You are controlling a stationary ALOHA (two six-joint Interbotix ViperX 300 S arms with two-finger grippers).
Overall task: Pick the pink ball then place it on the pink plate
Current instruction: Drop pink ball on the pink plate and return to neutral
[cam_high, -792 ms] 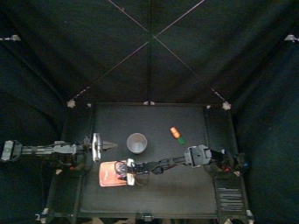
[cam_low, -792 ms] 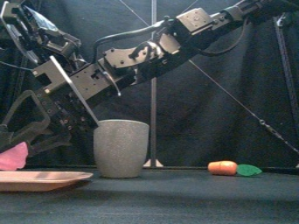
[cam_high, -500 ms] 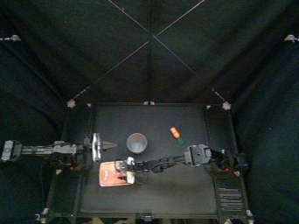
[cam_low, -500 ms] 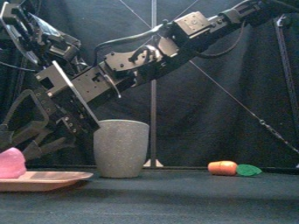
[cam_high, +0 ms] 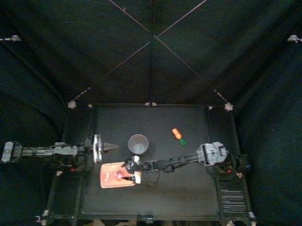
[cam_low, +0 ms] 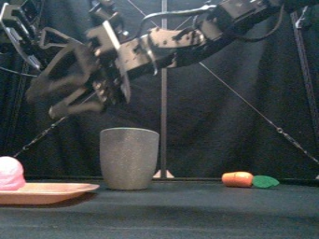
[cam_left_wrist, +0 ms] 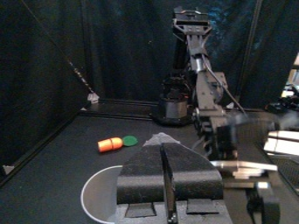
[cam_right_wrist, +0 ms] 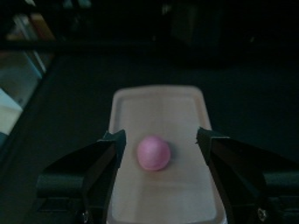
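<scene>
The pink ball [cam_low: 10, 173] lies on the flat pink plate [cam_low: 50, 191] at the table's front left, free of any jaw. My right gripper [cam_low: 77, 91] hangs open well above it, blurred in the front view. The right wrist view looks down at a slant at the ball [cam_right_wrist: 153, 152] on the plate [cam_right_wrist: 163, 114], between the spread jaws of the right gripper [cam_right_wrist: 160, 138]. From the top, the right gripper [cam_high: 133, 167] is over the plate's [cam_high: 109, 184] right edge. My left gripper [cam_high: 104, 146] hangs shut high above the table, just behind the plate, its jaws [cam_left_wrist: 165, 166] pressed together.
A tall grey speckled cup [cam_low: 129, 159] stands mid-table, just right of the plate. A toy carrot [cam_low: 237, 179] with a green leaf lies further right and back. In the left wrist view the cup's rim [cam_left_wrist: 100, 185] sits right under the jaws.
The right gripper set the pink ball on the plate, opened, and rose clear of it. The left arm stayed still.
</scene>
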